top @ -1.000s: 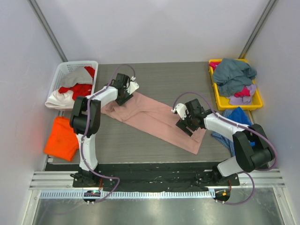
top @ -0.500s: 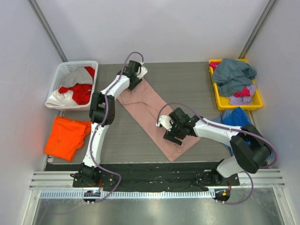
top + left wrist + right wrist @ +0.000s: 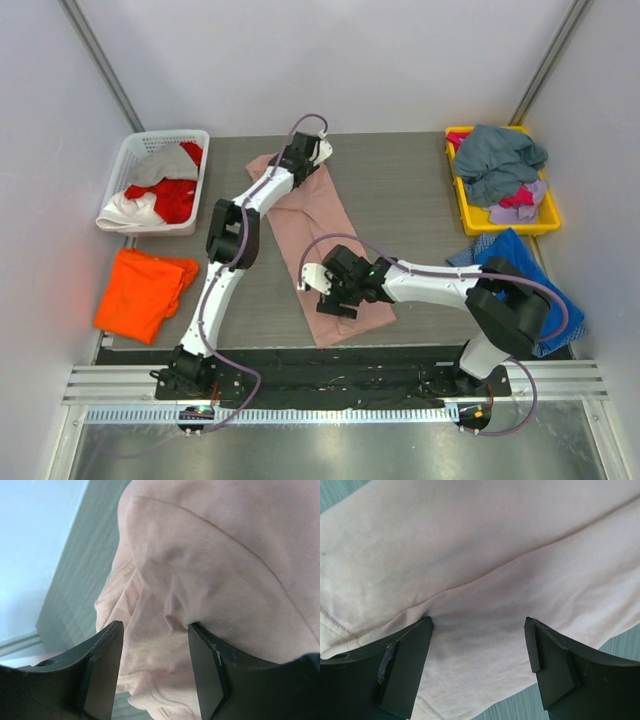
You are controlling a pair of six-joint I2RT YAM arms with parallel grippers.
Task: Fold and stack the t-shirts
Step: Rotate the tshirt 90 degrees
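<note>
A dusty-pink t-shirt [image 3: 318, 225], folded into a long strip, lies on the grey table and runs from the far middle toward the near edge. My left gripper [image 3: 298, 168] is open and presses down on its far end; the left wrist view shows bunched pink fabric [image 3: 225, 570] between the spread fingers [image 3: 102, 675]. My right gripper [image 3: 326, 292] is open and sits on the strip's near end; pink cloth [image 3: 470, 545] fills the gap between its fingers [image 3: 405, 672]. A bright orange t-shirt [image 3: 140, 290] lies folded at the left edge.
A white basket [image 3: 136, 148] at the far left holds red and white shirts [image 3: 165, 192]. A yellow bin [image 3: 546, 216] at the far right holds a grey-teal shirt [image 3: 496, 160] and others. A blue shirt [image 3: 516, 252] lies by the right edge.
The pink strip has swung from a diagonal to nearly lengthwise. My left gripper moved farther back and right; my right gripper moved left and nearer, both staying on the shirt's ends.
</note>
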